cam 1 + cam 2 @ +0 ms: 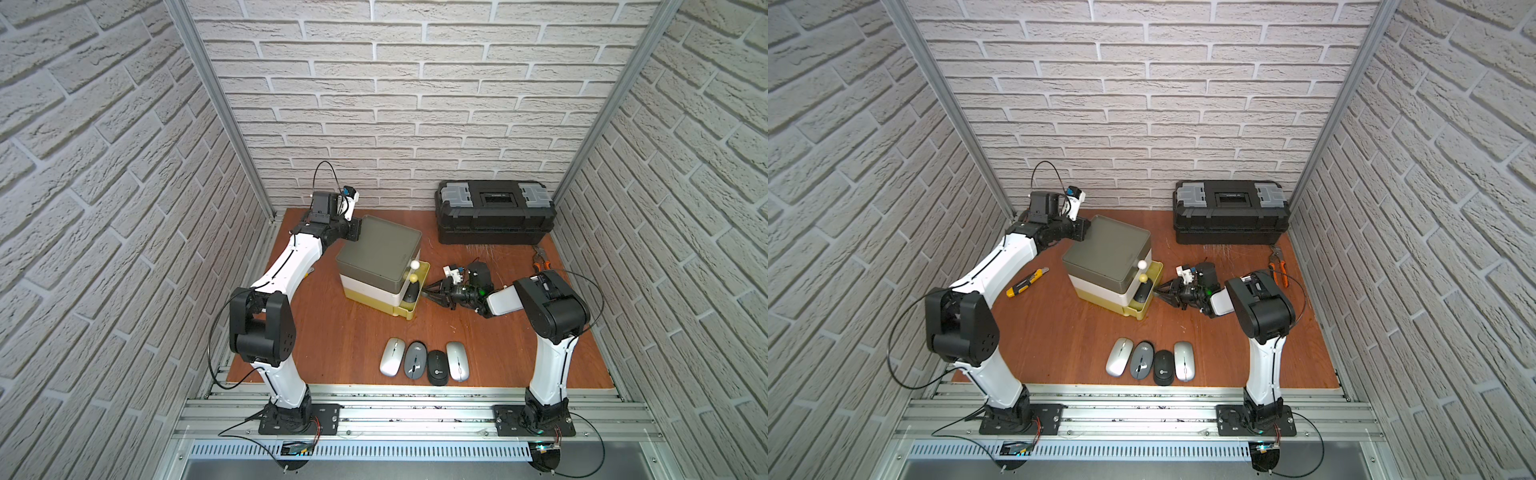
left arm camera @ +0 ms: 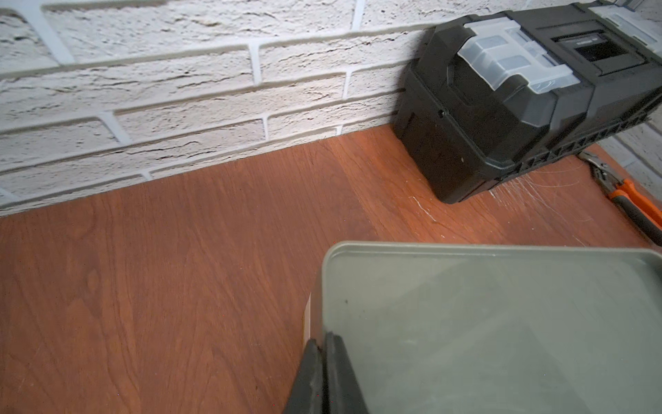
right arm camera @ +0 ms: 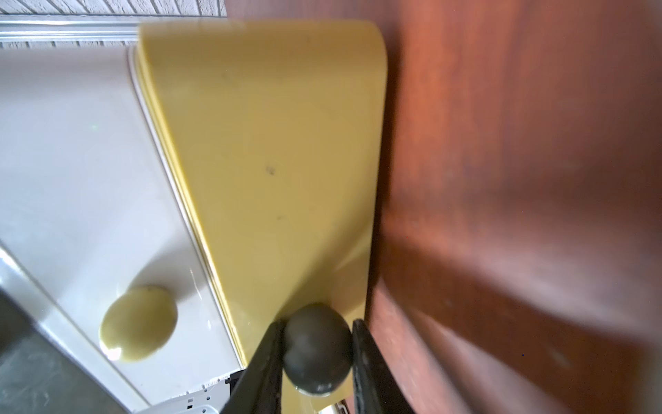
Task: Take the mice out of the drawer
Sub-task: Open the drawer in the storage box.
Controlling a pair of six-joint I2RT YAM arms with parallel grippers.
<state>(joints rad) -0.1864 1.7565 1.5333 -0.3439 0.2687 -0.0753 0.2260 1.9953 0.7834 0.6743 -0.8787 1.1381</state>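
Right gripper (image 1: 428, 294) was found closed on the dark round knob (image 3: 317, 344) of the yellow drawer (image 3: 272, 161). One finger was pressed to each side of the ball (this was shown best in the right wrist view). The drawer was the lowest one of a small drawer box (image 1: 374, 286), and it was seen standing partly out toward the right arm in both top views. A black mouse in the drawer (image 1: 410, 295) was seen inside it, partly hidden by the box above.

The left gripper (image 2: 324, 340) was seen with its fingers almost shut and the thin edge of the box's lid held between them. Its tip was laid at a back corner of the grey-green lid (image 2: 501, 322) on top of the box. How hard it was pressed could not be told.

Four mice were laid in a neat row on the brown table (image 1: 332, 332), near its front edge and well apart from the box. From the left arm's side they were placed like this: a silver mouse (image 1: 392, 356), a grey mouse (image 1: 414, 358), a black mouse (image 1: 436, 366) with a white round mark, and another silver mouse (image 1: 457, 360). They were set just beside each other.

A black toolbox (image 1: 494, 212) was kept by the back wall. Orange pliers (image 1: 542, 259) were left near it, and a yellow knife (image 1: 1026, 282) was left under the left arm.
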